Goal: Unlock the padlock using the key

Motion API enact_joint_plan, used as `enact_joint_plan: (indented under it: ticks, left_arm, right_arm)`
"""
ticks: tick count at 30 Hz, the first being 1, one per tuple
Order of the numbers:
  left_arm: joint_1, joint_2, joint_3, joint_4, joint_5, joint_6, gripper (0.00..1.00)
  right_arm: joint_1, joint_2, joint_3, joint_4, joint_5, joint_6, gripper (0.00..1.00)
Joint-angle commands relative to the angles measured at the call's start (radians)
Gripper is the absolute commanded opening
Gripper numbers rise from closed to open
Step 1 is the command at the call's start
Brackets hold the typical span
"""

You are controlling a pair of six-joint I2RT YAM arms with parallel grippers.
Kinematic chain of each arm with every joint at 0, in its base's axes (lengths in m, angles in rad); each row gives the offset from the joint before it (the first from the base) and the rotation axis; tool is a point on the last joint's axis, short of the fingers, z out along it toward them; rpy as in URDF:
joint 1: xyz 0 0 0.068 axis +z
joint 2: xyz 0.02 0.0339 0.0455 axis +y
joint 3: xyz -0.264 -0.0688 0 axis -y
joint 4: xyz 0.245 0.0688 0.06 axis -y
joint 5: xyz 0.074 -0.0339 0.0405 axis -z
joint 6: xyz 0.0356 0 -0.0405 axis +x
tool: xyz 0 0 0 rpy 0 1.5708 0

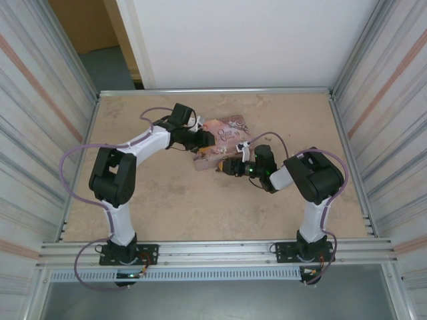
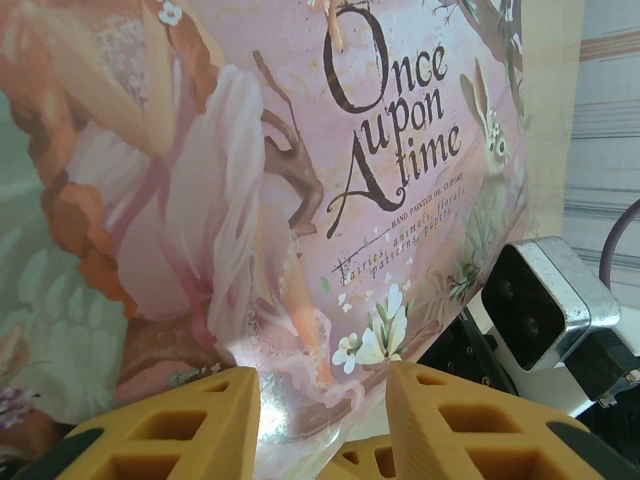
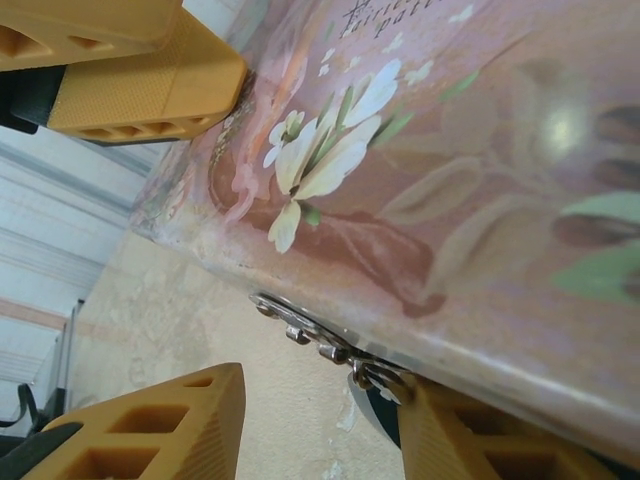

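The pink picture tin [image 1: 227, 130] lies tilted at mid-table. My left gripper [image 1: 200, 141] is at its left side. In the left wrist view a corner of the tin [image 2: 300, 200] sits between the yellow fingers [image 2: 190, 425], and the left gripper [image 2: 322, 385] is shut on it. My right gripper [image 1: 227, 165] is at the tin's front edge. In the right wrist view the padlock [image 3: 385, 420], teal with a thin silver shackle, hangs from the tin's metal hasp [image 3: 310, 335]. It rests against one right finger [image 3: 470, 440], and the other stands well apart. The right gripper [image 3: 320, 400] is open. The key is out of view.
Bare beige tabletop [image 3: 200, 330] lies under the tin's front edge. Striped walls [image 1: 53, 100] close in the left and right sides. Both arms reach in close together over the tin, and the right wrist camera [image 2: 545, 300] sits just beside the left fingers.
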Motion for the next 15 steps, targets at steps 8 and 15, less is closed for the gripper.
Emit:
enact_joint_plan:
  ticks: [8,15]
  left_arm:
    - [-0.002,0.009,-0.022,-0.004,-0.017,0.005,0.38]
    - [-0.002,0.007,-0.022,-0.004,-0.018,0.007,0.37]
  right_arm:
    - [0.005,-0.024,0.006,-0.047,-0.035,-0.060,0.27]
    - [0.001,-0.031,0.005,-0.079,-0.020,-0.068,0.17]
